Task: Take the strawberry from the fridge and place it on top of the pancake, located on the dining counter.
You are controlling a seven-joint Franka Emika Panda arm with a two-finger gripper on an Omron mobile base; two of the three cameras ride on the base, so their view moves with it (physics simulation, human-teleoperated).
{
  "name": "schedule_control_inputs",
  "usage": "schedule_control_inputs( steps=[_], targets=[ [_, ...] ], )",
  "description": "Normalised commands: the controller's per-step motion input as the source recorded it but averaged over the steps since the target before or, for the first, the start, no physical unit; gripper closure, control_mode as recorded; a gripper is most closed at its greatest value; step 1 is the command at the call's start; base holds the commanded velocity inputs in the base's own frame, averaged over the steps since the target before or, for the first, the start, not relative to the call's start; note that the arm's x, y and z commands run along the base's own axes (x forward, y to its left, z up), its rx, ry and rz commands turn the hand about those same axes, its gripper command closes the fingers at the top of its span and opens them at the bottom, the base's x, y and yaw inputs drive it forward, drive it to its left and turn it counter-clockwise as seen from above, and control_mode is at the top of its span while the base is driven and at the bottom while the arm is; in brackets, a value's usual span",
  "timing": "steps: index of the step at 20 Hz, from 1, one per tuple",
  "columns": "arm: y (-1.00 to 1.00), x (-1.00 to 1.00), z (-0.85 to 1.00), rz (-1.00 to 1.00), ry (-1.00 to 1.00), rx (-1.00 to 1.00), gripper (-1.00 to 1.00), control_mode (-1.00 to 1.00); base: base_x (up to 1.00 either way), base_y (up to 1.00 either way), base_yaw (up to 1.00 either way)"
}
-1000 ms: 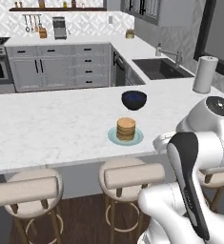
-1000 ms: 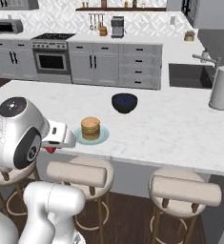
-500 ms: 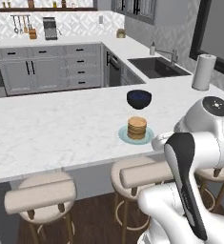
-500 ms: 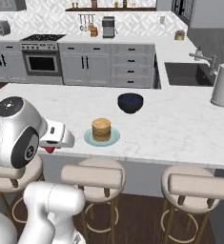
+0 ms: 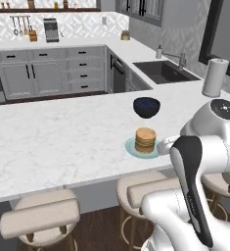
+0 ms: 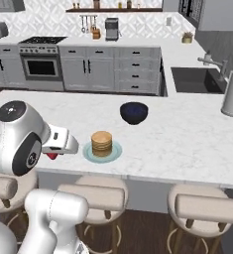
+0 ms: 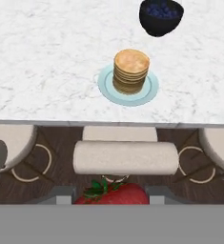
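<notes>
The red strawberry (image 7: 114,194) with green leaves sits between my gripper's (image 7: 112,198) fingertips, which are shut on it. From the right base view, the gripper (image 6: 52,155) holds the strawberry (image 6: 51,156) at the dining counter's (image 6: 187,139) near edge, left of the pancake (image 6: 101,143). The pancake (image 7: 131,70) is a tan stack on a pale teal plate (image 7: 106,86), ahead of the gripper over the counter (image 7: 46,57). In the left base view the pancake (image 5: 146,139) lies just left of my hand. The fridge is out of view.
A dark bowl (image 5: 147,107) stands just behind the plate. A paper towel roll (image 5: 214,77) is at the counter's right end, with the sink (image 5: 163,71) beyond. Beige stools (image 7: 125,157) line the counter's near side below the gripper.
The whole picture has shifted as the base drives, so the pancake sits further right in the base views. The arm keeps its pose with the strawberry held.
</notes>
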Motion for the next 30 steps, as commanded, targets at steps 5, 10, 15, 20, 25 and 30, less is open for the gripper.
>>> schedule_control_inputs(
  steps=[5,10,15,20,25,30],
  targets=[
    [0.0,0.0,0.0,0.0,0.0,0.0,1.0,1.0,0.56,-0.04,0.0],
    [0.0,0.0,0.0,0.0,0.0,0.0,1.0,1.0,0.04,-0.04,0.01],
    [-0.02,0.59,0.0,0.0,0.06,0.0,1.0,-1.0,0.0,0.0,0.0],
    [-0.3,1.0,-0.01,0.07,0.14,0.0,1.0,-1.0,0.0,0.0,0.0],
    [-0.17,1.0,-0.3,0.01,0.15,0.0,1.0,-1.0,0.0,0.0,0.0],
    [-0.35,1.0,-0.84,0.05,0.14,0.0,1.0,-1.0,0.0,0.0,0.0]
  ],
)
